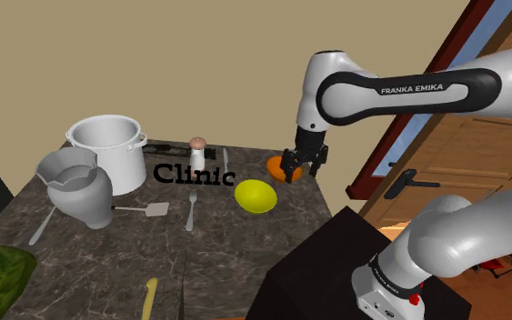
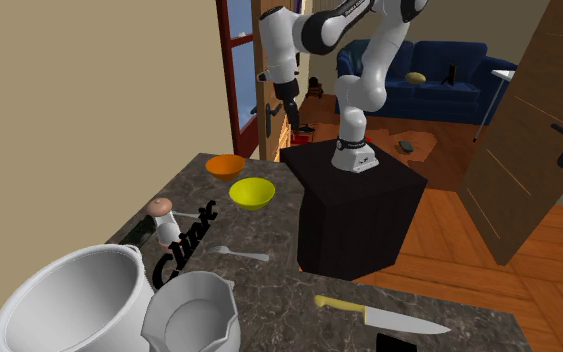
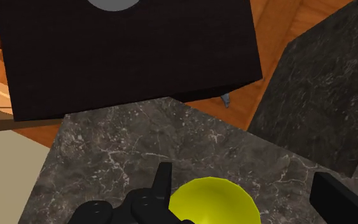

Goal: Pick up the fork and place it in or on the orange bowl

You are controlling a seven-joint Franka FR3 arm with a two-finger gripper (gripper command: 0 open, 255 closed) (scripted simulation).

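The all-black two-finger hand (image 1: 301,169) is hovering high on the robot's side of the small orange bowl (image 1: 278,167), fingers spread apart and gripping nothing. The slim grey fork (image 1: 190,211) is lying flat on the dark marble bench (image 1: 235,238), well apart beyond the round yellow bowl (image 1: 255,195). By my reckoning, it's needing a reach across first.

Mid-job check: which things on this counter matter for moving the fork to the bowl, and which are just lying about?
For the job:
fork
orange bowl
tool, open

Lying about:
yellow bowl
white pot
grey jug
spatula
shaker
yellow-handled knife
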